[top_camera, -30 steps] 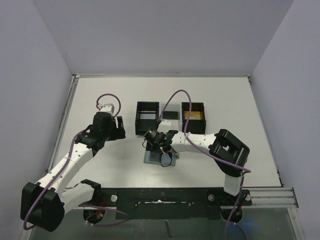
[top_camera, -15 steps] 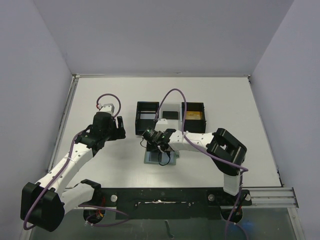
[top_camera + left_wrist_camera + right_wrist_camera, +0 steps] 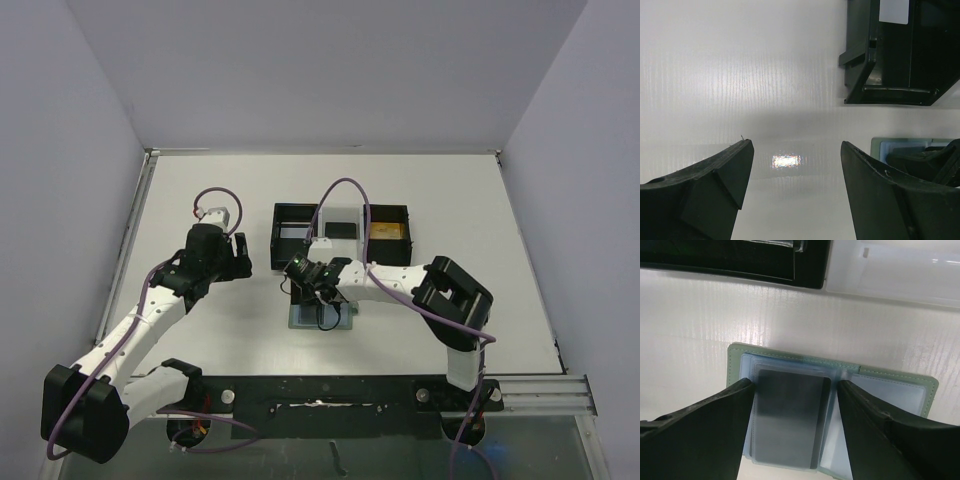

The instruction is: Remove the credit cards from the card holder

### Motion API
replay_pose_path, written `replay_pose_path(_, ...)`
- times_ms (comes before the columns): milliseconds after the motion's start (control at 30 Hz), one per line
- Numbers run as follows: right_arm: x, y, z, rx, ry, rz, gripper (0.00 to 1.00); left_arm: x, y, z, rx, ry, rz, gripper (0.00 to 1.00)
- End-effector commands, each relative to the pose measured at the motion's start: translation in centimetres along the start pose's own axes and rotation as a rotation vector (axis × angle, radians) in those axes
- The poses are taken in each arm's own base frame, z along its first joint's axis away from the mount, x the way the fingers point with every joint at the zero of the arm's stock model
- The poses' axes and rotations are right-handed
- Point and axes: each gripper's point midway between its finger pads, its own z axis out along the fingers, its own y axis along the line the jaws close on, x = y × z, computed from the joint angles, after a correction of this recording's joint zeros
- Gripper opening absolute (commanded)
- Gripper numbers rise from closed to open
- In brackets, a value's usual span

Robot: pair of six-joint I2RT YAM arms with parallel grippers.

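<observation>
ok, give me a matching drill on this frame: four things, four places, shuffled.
Things:
1. gold-orange card
2. dark card
3. left gripper
4. right gripper

Places:
A. open, above the open card holder
B. inside the right-hand black box
C. open, above bare table
D. in a pocket of the card holder

Pairs: 1-B, 2-D, 3-C, 4-A

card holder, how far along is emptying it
Done: a gold card, a black card and a pale card lie out of the card holder. In hand: the right gripper, open, straddles a dark card in its pocket. Left: pulling it out.
</observation>
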Motion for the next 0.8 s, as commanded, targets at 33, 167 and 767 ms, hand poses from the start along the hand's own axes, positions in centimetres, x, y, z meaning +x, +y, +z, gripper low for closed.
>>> replay_pose_path(33, 0.5, 0.2, 0.3, 0.003, 0.025, -0.025, 0.65, -1.8, -0.6, -0.3, 0.024, -0.052, -0.010, 0.70)
replay_pose_path(167, 0.4, -0.3, 0.4, 0.027, 0.022, -0.024, 0.59, -1.8, -0.6, -0.3, 0.024, -0.053, -0.011, 0.70)
replay_pose_path(767, -0.8, 0.9, -0.6, -0.318, 0.035, 0.170, 0.45, -0.5, -4.6, -0.6, 0.256, 0.003, -0.035, 0.70)
